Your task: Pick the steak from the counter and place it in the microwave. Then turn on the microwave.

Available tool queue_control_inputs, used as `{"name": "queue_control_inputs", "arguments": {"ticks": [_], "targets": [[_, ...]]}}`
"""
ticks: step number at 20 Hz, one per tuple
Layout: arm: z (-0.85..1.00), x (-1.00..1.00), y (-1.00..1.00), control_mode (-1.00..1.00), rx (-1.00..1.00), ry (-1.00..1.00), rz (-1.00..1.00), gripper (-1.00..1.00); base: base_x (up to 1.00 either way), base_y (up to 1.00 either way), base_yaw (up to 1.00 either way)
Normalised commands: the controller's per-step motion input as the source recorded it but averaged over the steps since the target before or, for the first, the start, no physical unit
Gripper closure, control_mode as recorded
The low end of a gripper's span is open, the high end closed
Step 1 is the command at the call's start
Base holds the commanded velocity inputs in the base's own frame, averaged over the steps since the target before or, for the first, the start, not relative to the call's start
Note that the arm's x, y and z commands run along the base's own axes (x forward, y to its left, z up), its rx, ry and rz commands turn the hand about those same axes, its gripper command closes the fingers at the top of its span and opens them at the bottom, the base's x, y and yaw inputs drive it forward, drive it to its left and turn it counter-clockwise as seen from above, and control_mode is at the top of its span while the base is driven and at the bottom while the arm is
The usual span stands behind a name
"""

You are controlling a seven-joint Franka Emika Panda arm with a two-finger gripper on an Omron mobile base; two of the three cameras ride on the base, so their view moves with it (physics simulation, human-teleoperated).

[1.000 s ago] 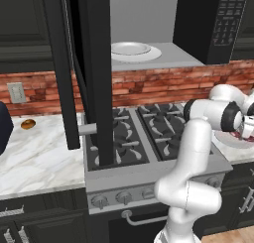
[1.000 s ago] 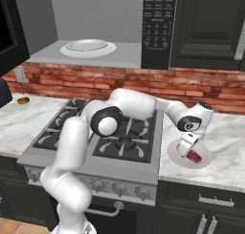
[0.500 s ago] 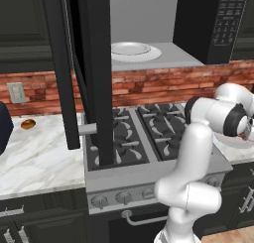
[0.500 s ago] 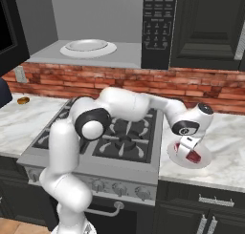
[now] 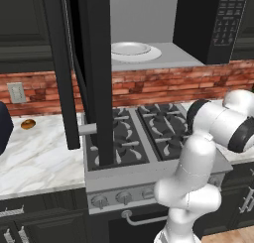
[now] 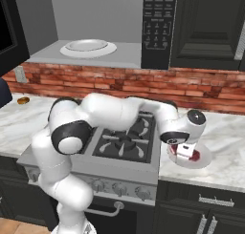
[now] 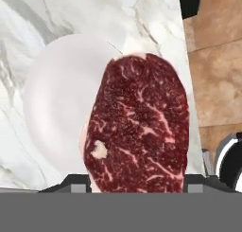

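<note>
The steak (image 7: 137, 127), a dark-red slab with pale streaks, sits between my fingertips (image 7: 78, 181) just over a white plate (image 7: 56, 98). My gripper (image 6: 184, 153) is shut on the steak (image 6: 193, 154) above that plate (image 6: 206, 160), on the marble counter (image 6: 225, 132) right of the stove. The microwave (image 6: 158, 23) hangs above the stove with its door (image 5: 96, 78) swung open. Its grey interior holds a white round plate (image 5: 130, 49), and its keypad (image 5: 228, 19) is on the right.
The grey stovetop (image 6: 124, 137) with black grates lies left of the plate. The open microwave door juts out over the stove's left burners (image 5: 114, 138). A small orange-brown item (image 5: 28, 123) rests on the left counter. The counter edge and wood floor (image 7: 217, 60) are close beside the plate.
The arm's elbow has swung left and down toward the stove front. The hand stays over the plate, still closed on the steak.
</note>
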Motion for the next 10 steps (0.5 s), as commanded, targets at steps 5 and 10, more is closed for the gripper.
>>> {"name": "queue_control_inputs", "arguments": {"ticks": [5, 10], "targets": [[0.39, -0.12, 0.22, -1.0, -0.15, 0.0, 0.18, 1.0, 0.0, 0.0, 0.0], [0.48, -0.11, 0.21, -1.0, -0.14, 0.0, 0.15, 1.0, 0.0, 0.0, 0.0]]}}
